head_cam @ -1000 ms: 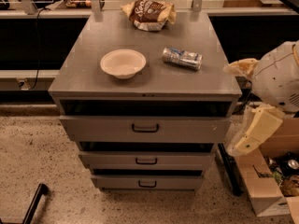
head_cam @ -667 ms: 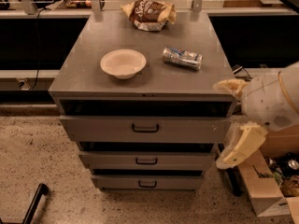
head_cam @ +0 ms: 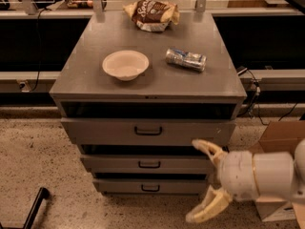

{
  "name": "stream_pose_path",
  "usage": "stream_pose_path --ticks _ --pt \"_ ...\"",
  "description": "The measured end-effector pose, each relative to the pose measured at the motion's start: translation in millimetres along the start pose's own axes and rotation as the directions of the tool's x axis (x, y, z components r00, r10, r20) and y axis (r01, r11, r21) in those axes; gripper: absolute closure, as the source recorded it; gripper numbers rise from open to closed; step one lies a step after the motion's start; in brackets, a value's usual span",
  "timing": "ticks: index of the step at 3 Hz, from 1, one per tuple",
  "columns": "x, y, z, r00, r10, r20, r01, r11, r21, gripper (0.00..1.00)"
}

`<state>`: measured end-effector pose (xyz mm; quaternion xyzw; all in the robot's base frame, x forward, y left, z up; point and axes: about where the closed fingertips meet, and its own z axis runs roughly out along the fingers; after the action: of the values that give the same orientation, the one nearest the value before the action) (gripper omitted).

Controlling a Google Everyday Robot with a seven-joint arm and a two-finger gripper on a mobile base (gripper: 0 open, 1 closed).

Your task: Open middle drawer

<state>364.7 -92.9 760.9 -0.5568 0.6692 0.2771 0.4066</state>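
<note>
The grey metal cabinet has three drawers stacked in its front. The middle drawer has a low, wide grey front and a small black bar handle at its centre; it stands about flush with the others. The taller top drawer is above it and the bottom drawer below. My gripper is at the lower right, in front of the right end of the middle drawer. Its two cream fingers are spread apart and hold nothing. It is right of the handle and apart from it.
On the cabinet top lie a white bowl, a crushed can and a chip bag. A cardboard box stands on the floor at the right. A black bar lies at the lower left.
My gripper has moved left and down, from beside the cabinet's right edge to in front of the drawers' right end. The drawers have not moved.
</note>
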Motion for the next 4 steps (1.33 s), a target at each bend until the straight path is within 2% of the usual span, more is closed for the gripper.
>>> stream_pose_path --ticks 1,2,3,4 --pt "24 21 17 0.999 0.001 0.043 0.001 0.9989 -0.046 0.00" --pt "23 20 19 0.999 0.000 0.037 0.002 0.9987 -0.051 0.00" --pt "53 15 41 0.998 -0.066 0.005 0.067 0.9937 -0.090 0.00" --pt "115 -5 76 0.970 -0.227 -0.084 0.216 0.9683 -0.126 0.00"
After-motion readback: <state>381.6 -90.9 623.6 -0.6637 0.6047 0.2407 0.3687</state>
